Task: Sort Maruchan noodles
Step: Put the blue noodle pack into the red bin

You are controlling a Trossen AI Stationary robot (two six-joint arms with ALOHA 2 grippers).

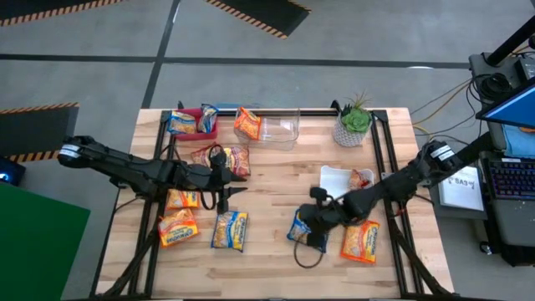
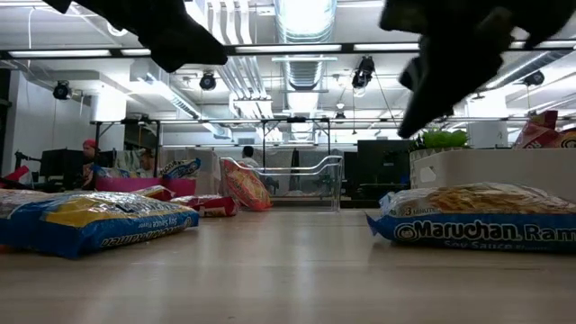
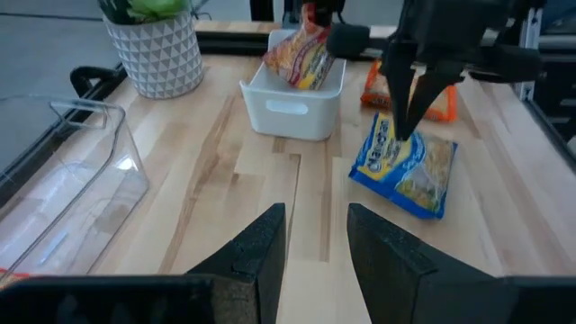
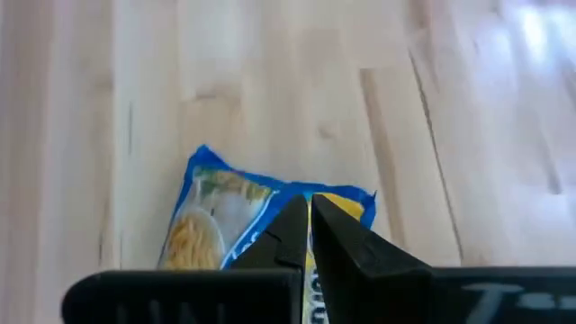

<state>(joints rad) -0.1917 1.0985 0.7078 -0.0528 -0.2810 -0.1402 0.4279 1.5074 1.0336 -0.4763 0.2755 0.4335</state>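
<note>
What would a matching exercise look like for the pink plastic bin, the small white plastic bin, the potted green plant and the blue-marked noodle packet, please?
Things:
1. pink plastic bin
2. small white plastic bin
3. potted green plant
4. blue-marked noodle packet

Places:
A. under the right gripper
B. far left, holding blue-marked packets
C. far right
D. right half, holding a red-marked packet

Pairs: 1-B, 2-D, 3-C, 4-A
</note>
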